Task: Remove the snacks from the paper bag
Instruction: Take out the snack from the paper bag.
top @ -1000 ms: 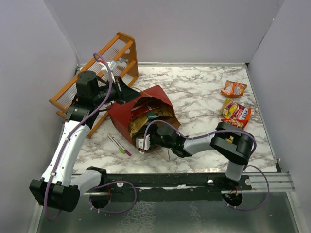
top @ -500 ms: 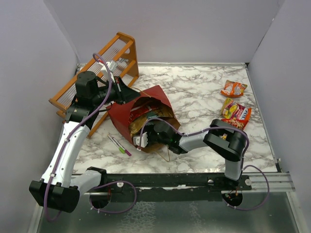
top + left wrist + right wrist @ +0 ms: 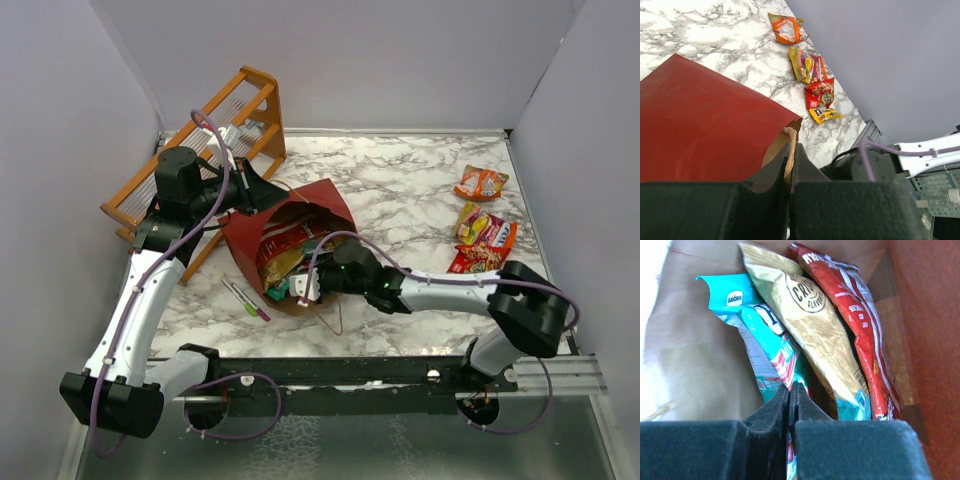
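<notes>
The dark red paper bag (image 3: 262, 232) lies on its side, its mouth toward the arms. My left gripper (image 3: 272, 199) is shut above the bag's top rim, with the tan handle (image 3: 790, 140) pinched between its fingers (image 3: 805, 165). Inside the bag (image 3: 690, 360) lie a teal packet (image 3: 760, 330), a gold packet (image 3: 810, 325) and a red packet (image 3: 860, 325). My right gripper (image 3: 792, 388) is inside the mouth, shut on the teal packet's lower edge. Several snacks (image 3: 484, 232) lie out on the table at the right.
An orange wooden rack (image 3: 215, 130) stands at the back left beside the left arm. Two thin markers (image 3: 245, 298), green and pink, lie left of the bag's mouth. An orange packet (image 3: 481, 182) lies near the right wall.
The right gripper has closed on the teal packet in the bag's mouth. The right arm's elbow has swung out to the right. The left arm has stayed put.
</notes>
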Controlling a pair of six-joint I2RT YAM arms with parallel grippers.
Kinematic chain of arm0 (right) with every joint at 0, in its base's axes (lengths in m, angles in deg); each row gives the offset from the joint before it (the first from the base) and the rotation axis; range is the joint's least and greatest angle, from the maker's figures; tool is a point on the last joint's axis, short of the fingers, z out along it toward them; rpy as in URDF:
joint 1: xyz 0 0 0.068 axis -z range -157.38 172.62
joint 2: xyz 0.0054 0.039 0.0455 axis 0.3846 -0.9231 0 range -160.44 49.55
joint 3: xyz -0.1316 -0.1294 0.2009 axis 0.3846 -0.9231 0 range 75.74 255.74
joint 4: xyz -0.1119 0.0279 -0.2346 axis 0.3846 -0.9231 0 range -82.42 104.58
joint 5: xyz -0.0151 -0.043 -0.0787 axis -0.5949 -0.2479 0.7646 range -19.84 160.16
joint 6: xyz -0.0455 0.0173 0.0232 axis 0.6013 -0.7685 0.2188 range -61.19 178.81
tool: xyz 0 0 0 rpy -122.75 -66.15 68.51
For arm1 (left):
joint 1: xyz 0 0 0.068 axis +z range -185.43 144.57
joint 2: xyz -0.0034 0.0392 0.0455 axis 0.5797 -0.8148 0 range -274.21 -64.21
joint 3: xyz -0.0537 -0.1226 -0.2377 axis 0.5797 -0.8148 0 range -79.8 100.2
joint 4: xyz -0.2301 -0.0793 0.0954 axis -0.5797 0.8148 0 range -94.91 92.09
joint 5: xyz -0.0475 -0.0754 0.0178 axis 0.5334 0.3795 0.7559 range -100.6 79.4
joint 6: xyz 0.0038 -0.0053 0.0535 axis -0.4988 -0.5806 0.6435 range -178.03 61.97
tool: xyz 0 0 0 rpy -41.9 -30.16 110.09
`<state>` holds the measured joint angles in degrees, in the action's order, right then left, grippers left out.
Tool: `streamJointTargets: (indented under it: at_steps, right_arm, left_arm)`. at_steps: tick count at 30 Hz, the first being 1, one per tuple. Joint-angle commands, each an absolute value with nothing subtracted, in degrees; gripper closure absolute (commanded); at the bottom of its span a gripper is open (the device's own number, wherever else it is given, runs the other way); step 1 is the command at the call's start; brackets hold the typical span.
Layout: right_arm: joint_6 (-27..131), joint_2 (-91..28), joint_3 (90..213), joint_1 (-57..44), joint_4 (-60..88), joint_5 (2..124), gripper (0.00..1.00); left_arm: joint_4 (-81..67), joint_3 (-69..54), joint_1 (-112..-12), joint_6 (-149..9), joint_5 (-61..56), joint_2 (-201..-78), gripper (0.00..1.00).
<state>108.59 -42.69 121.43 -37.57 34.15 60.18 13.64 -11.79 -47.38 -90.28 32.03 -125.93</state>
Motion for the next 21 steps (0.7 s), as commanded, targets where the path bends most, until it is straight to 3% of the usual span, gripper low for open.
streamJointTargets:
  at_steps: [1,9,17,21]
  right_arm:
    - [103.08,-34.49,121.87,-37.63,17.48,49.31,0.99]
    - [91.74,-13.56,119.73,-37.63,9.93,45.32,0.99]
    - [84.6,2.0,123.73,-37.67,13.58,49.69,0.99]
    - [80.24,5.59,123.9,-37.66,19.46,57.93,0.99]
  left_arm:
    - [12.74,-10.9,-47.03,-90.0,31.68,-125.16,1.0]
    - [12.62,-10.33,-47.03,-89.96,31.92,-125.87,1.0]
    - [12.46,-10.49,-47.04,-89.96,31.83,-126.26,1.0]
    - [12.54,-10.56,-47.03,-90.05,31.77,-126.03,1.0]
